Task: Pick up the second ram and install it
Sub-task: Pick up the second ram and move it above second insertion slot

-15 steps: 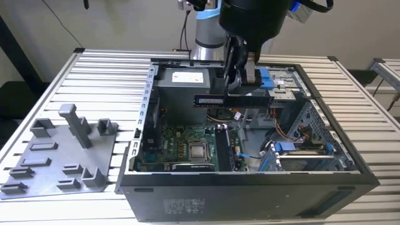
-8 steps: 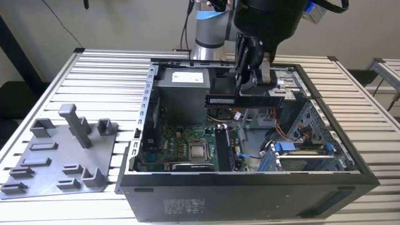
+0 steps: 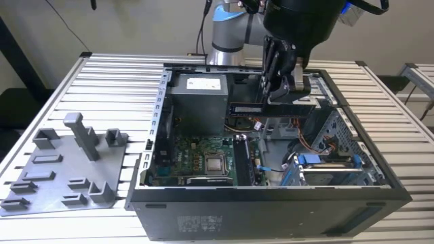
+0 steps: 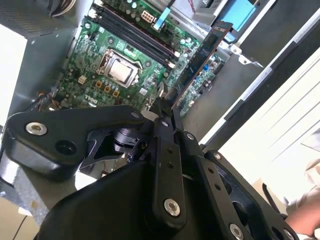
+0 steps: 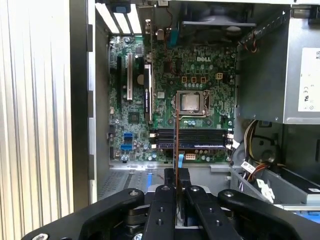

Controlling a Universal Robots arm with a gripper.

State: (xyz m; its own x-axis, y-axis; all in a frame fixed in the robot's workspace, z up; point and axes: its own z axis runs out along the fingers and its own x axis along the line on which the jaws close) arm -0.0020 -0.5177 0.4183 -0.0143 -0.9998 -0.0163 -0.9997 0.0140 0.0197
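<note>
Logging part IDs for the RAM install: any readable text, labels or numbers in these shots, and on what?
Nothing reads reliably.
Power supply label: print too small.
Computer case front sticker: blurred.
Motherboard silkscreen: too small.
RAM stick label: blurred.

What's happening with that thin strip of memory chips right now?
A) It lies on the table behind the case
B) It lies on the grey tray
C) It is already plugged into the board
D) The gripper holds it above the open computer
D: the gripper is shut on the ram and holds it in the air over the open case, clear of the motherboard below.
</note>
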